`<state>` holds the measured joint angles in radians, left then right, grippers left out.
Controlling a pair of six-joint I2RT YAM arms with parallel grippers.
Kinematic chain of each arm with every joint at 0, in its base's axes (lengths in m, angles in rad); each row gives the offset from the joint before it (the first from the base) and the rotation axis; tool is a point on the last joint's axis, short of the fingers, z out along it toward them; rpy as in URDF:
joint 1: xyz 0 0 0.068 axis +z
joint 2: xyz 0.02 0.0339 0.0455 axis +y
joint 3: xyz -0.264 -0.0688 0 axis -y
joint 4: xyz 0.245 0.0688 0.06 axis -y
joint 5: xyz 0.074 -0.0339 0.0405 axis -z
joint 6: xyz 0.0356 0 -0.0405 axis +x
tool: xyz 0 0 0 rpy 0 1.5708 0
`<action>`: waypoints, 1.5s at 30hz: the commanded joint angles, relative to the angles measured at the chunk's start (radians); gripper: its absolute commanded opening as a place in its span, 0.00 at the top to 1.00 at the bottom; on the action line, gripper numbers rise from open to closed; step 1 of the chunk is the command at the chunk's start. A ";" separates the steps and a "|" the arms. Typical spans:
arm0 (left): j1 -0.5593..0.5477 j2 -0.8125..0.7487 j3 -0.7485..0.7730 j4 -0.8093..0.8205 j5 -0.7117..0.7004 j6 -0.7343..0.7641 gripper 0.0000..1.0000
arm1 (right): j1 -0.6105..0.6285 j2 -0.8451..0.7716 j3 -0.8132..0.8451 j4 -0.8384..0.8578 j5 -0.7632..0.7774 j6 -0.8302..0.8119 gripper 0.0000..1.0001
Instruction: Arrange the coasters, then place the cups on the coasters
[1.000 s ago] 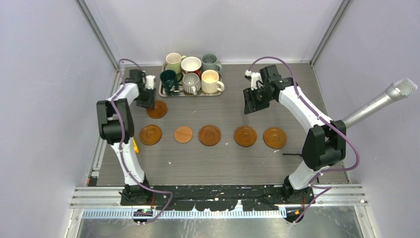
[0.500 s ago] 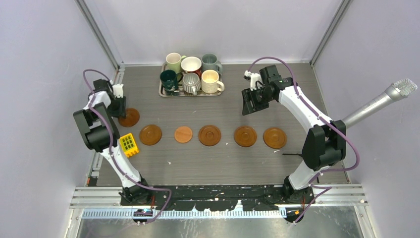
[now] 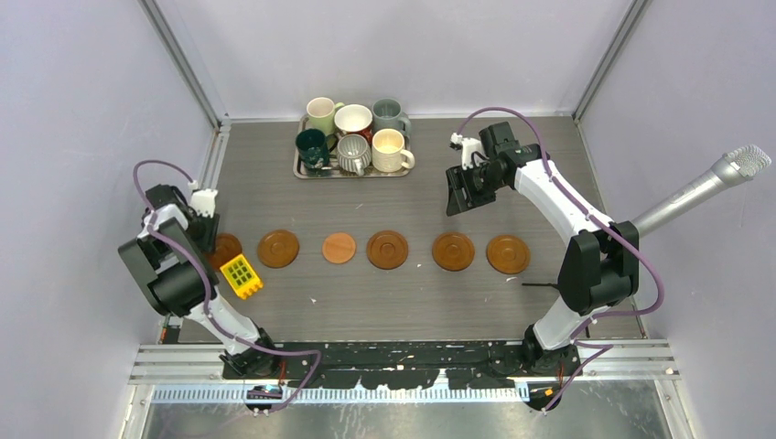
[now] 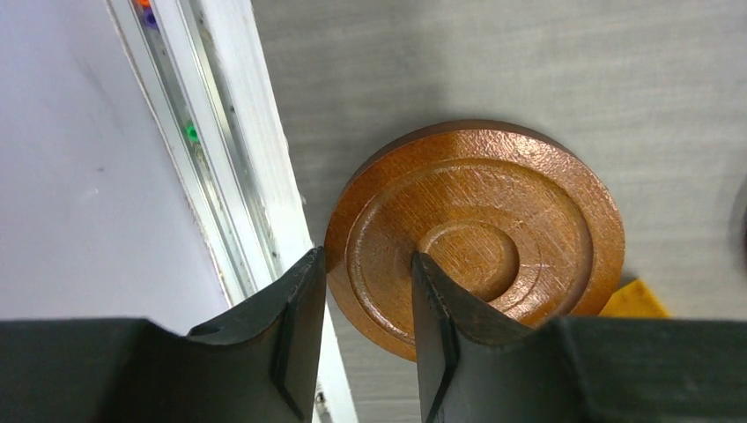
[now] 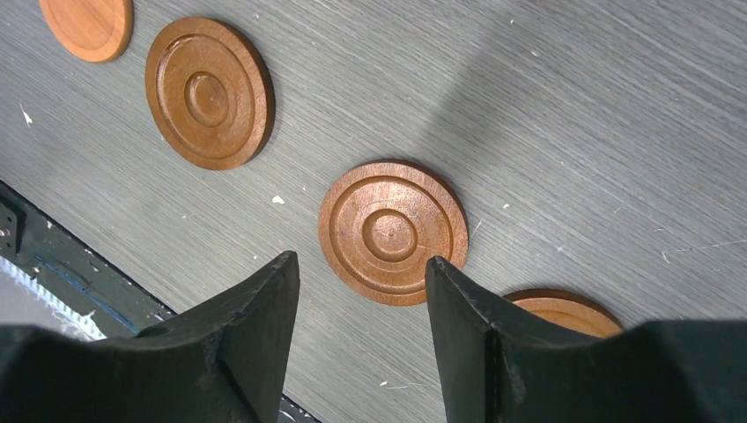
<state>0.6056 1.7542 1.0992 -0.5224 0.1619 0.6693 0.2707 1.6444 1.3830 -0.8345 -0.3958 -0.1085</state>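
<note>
Nearest, low at the left of the top view, one yellow grid block [image 3: 241, 275] lies on the grey table [image 3: 412, 302]. Across the middle of the frame above it run the coasters [image 3: 387, 249], six in all. Five lie flat in a line, apart from one another. Four of them are ringed, and the plainer coaster [image 3: 339, 248], lighter in colour, is second from the left. The sixth coaster [image 4: 493, 238] sits at the line's left end, just beside the block and near the white rail [image 4: 255, 176]. The left gripper [image 4: 366, 269] is closed narrowly on it, with its rim between the two fingers. I cannot tell whether it rests on the table or is lifted. Further up, right of centre, the right gripper [image 5: 361, 264] hangs over the table with its jaws parted and nothing between them. At the top, one silver tray [image 3: 366, 175] holds the cups [image 3: 353, 119], six in two rows of three.
</note>
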 commanded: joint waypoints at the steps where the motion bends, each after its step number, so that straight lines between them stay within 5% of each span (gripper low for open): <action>1: 0.055 -0.085 -0.128 -0.013 0.036 0.215 0.76 | -0.004 -0.049 0.001 0.005 -0.020 -0.016 0.40; 7: 0.089 -0.182 -0.255 0.007 0.053 0.324 0.75 | -0.004 -0.044 0.003 0.005 -0.025 -0.014 0.40; 24: -0.015 0.037 0.041 -0.021 0.013 0.008 0.72 | -0.005 0.004 0.012 -0.009 -0.071 -0.014 0.40; 35: -0.066 0.004 -0.033 -0.028 0.028 -0.004 0.70 | -0.005 0.005 0.011 -0.008 -0.071 -0.016 0.40; 45: -0.092 -0.021 -0.001 -0.092 0.067 -0.021 0.57 | -0.005 -0.006 0.014 -0.009 -0.070 -0.011 0.40</action>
<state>0.5377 1.7565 1.0992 -0.5266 0.1581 0.6819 0.2707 1.6558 1.3804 -0.8471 -0.4519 -0.1146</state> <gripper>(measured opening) 0.407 0.597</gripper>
